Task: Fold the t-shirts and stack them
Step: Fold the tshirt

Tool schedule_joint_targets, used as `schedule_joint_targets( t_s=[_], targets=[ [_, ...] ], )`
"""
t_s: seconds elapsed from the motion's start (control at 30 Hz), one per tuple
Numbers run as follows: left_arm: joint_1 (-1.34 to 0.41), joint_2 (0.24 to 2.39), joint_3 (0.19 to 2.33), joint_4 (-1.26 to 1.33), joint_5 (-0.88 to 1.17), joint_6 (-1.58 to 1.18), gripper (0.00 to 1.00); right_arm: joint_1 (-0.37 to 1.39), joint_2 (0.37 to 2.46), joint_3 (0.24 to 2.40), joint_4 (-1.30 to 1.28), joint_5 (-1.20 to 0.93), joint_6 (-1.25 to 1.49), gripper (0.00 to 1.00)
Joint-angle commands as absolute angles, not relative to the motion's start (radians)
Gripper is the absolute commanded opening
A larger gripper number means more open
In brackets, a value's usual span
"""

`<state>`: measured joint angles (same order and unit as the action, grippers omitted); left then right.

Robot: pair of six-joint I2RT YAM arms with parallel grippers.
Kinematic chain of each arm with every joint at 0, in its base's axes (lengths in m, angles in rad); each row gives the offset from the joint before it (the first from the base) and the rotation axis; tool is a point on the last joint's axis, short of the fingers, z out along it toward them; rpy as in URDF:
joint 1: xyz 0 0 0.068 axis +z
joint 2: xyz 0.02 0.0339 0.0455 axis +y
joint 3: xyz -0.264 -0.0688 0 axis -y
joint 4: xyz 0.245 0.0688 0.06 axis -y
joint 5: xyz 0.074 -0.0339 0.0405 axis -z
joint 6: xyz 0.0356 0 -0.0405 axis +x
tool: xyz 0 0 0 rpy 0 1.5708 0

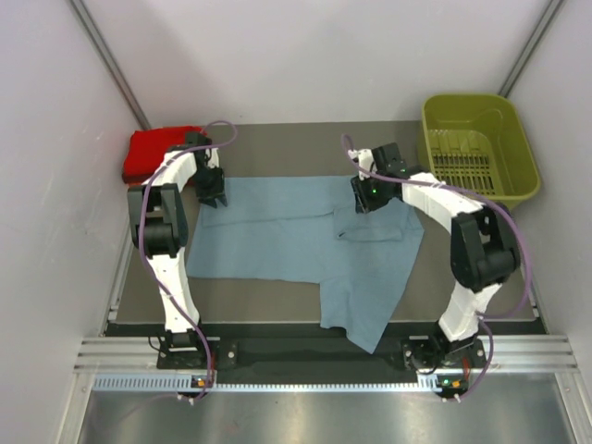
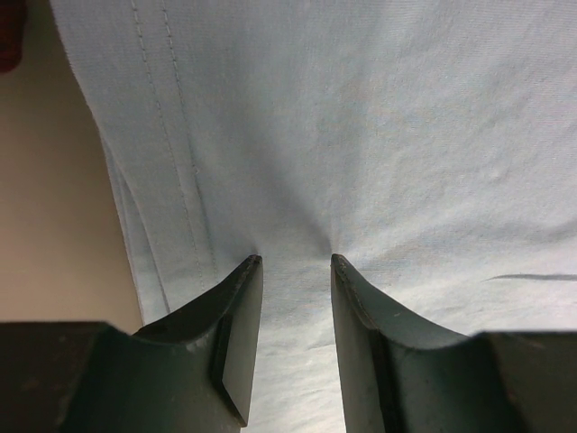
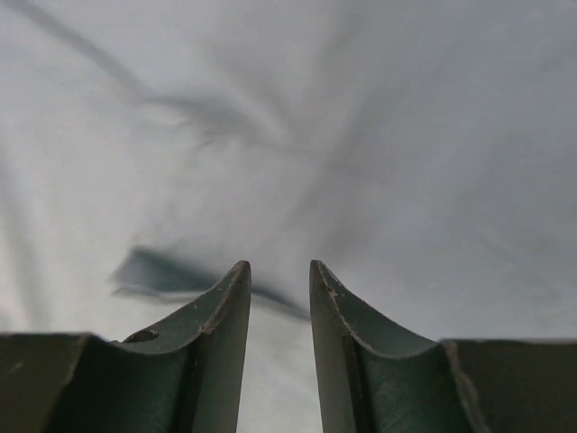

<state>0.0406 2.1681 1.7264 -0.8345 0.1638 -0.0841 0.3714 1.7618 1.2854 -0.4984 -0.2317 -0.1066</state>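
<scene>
Grey-blue t-shirt point(image 1: 287, 236) is seen spread across the middle of the table point(image 1: 277, 139), mostly flat, with one corner draped over the near edge between the two arm bases. A flap is folded over on its right side, and a dark crease is marked there.

Along the far left edge of the cloth the left gripper point(image 2: 293, 260) is planted. Its jaws are held part-way apart, the fingertips point(image 2: 245, 271) are pressed down onto the fabric, and small wrinkles are drawn in toward the gap between them. As far as can be made out, no cloth is pinched up between the pads, so nothing is counted as grasped. A double-stitched hem is picked out just left of that gripper in the wrist view, with bare table beside it.

Over on the far right part of the garment, the right gripper point(image 3: 279, 266) is poised. Its jaws are parted, nothing is clamped between them, and the blue fabric is seen rumpled and blurred below.

Further out, a bright red t-shirt point(image 1: 157, 153) is found as a folded bundle in the far left corner of the table, just beyond the left gripper and apart from the blue one. An olive-green basket point(image 1: 467, 111) is set at the far right corner, close beside the blue t-shirt.
</scene>
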Motion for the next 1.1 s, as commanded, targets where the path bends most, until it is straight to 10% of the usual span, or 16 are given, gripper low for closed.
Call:
schedule_joint_targets(
  t_s=[0.0,1.07],
  targets=[
    [0.045,2.122,1.743,-0.828,0.156,-0.08,0.41,0.325,1.854,1.385,-0.453,-0.212,-0.123,0.33],
    [0.048,2.123,1.747,-0.831,0.204,-0.107,0.41,0.492,1.665,1.161,-0.564,-0.259,-0.109,0.29]
  ],
)
